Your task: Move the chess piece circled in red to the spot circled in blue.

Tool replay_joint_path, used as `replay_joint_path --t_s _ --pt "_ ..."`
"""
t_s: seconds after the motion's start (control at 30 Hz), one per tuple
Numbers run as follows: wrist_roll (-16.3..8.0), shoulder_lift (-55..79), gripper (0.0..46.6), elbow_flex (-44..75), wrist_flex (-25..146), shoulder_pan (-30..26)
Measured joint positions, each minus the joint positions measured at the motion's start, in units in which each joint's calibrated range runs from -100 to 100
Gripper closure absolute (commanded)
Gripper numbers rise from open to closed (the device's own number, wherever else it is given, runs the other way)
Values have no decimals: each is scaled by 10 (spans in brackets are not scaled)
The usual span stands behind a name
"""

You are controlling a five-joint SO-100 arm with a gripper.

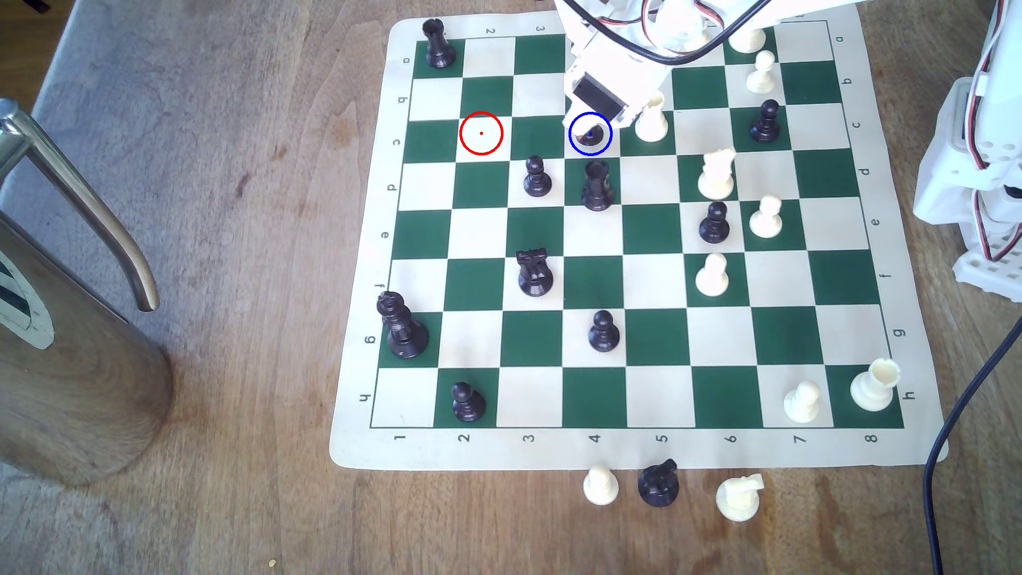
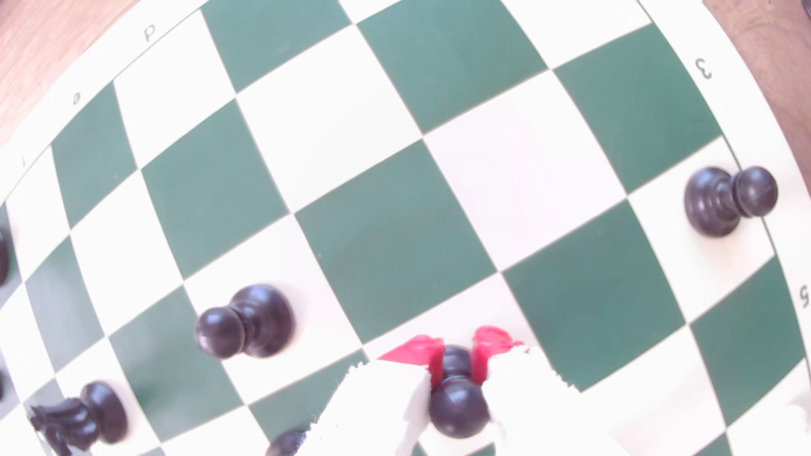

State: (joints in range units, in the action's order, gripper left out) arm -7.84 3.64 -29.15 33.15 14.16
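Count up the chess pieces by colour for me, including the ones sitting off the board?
Black pieces: 12 (11 on the board, 1 beside it), counting the black pawn in the gripper.
Cream-white pieces: 10 (8 on the board, 2 beside it); one is half hidden under the arm.
Total: 22.

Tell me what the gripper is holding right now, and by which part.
The gripper holds a black pawn, its red pads pinching the thin neck just under the ball head.
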Motion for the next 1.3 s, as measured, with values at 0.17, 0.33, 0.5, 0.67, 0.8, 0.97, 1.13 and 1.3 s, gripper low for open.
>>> replay_joint_path --t_s 0.17,0.33,0.5,0.67,0.8,0.97,1.13,1.3 --pt "6 0 461 -5 0 0" --pt "6 0 457 -11 0 0" --pt "6 0 392 -11 0 0" --pt "8 0 314 -11 0 0" --pt "12 0 304 -11 0 5" --pt "13 0 306 -11 0 6" --pt "13 0 287 -11 0 6" --pt "13 0 271 -16 0 14"
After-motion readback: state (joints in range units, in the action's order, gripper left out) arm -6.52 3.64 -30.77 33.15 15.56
